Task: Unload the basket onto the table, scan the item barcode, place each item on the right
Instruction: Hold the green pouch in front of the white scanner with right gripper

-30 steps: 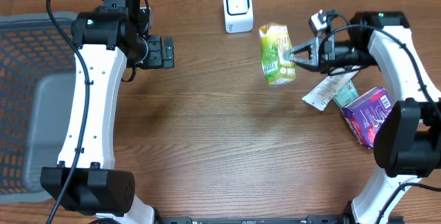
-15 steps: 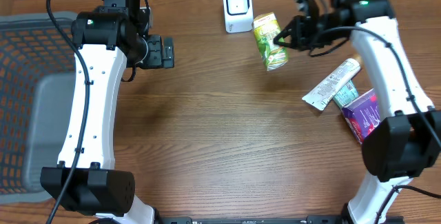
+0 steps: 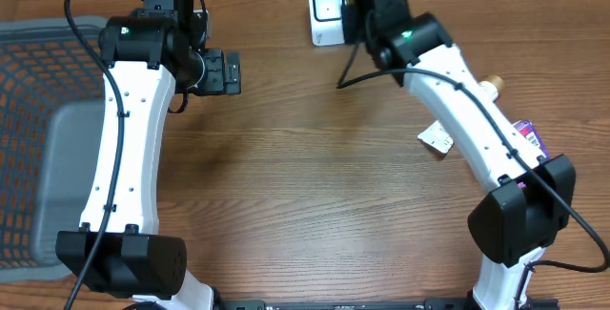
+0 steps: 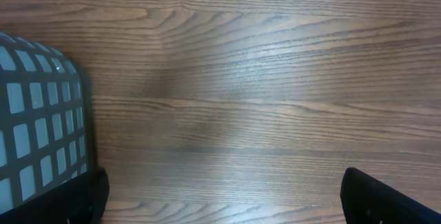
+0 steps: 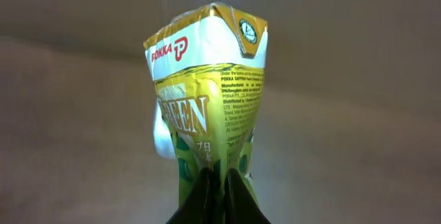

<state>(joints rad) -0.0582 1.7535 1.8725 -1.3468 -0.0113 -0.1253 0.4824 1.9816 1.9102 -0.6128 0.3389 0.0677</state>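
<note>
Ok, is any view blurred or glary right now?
Right wrist view: the yellow-green Pokka drink carton is sharp, everything behind it a dim blur. Left wrist view: crisp grain, a soft sheen on the brown wooden table. Overhead view: evenly lit, sharp except for the motion-blurred right arm.

Looks like a mock shop checkout in a robot lab. A small white boxy scanner (image 3: 324, 10) stands on a brown wood-grain table (image 3: 286, 186) beside a grey plastic mesh basket (image 3: 33, 62). Two white-and-black robot arms (image 3: 124, 157) flank it, with a purple printed packet (image 3: 529, 136) nearby.
</note>
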